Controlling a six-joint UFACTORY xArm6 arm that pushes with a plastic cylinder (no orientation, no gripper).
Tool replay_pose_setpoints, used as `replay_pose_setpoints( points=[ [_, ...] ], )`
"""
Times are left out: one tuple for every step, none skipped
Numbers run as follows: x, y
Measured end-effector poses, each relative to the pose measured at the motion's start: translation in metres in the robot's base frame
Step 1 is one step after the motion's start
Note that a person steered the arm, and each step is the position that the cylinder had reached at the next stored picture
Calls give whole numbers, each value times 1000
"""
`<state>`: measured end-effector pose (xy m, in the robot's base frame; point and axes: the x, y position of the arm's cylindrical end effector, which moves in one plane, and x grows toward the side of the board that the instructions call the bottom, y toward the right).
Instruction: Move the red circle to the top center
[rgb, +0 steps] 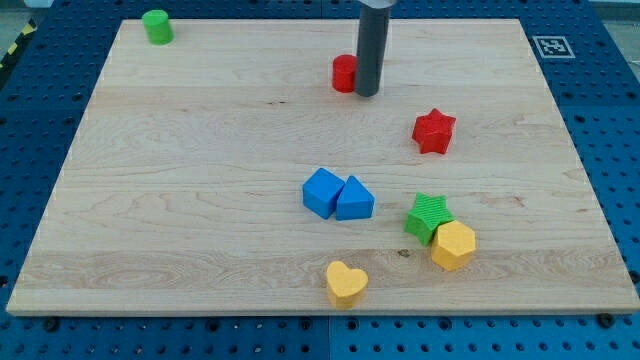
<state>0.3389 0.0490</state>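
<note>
The red circle (344, 73) is a short red cylinder standing near the view's top centre of the wooden board (200, 180). My dark rod comes down from the view's top, and my tip (367, 94) rests on the board right against the red circle's right side, partly covering it.
A green cylinder (157, 26) stands at the top left corner. A red star (434, 131) lies right of centre. A blue cube (322, 192) and a blue triangular block (354, 199) touch at centre. A green star (430, 216) and a yellow hexagon lie at the bottom right, and a yellow heart at the bottom centre.
</note>
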Motion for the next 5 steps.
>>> replay_pose_setpoints(
  points=[
    [-2,-16],
    [-3,-30],
    [-13,-37],
    [-39,-39],
    [-69,-44]
  ],
)
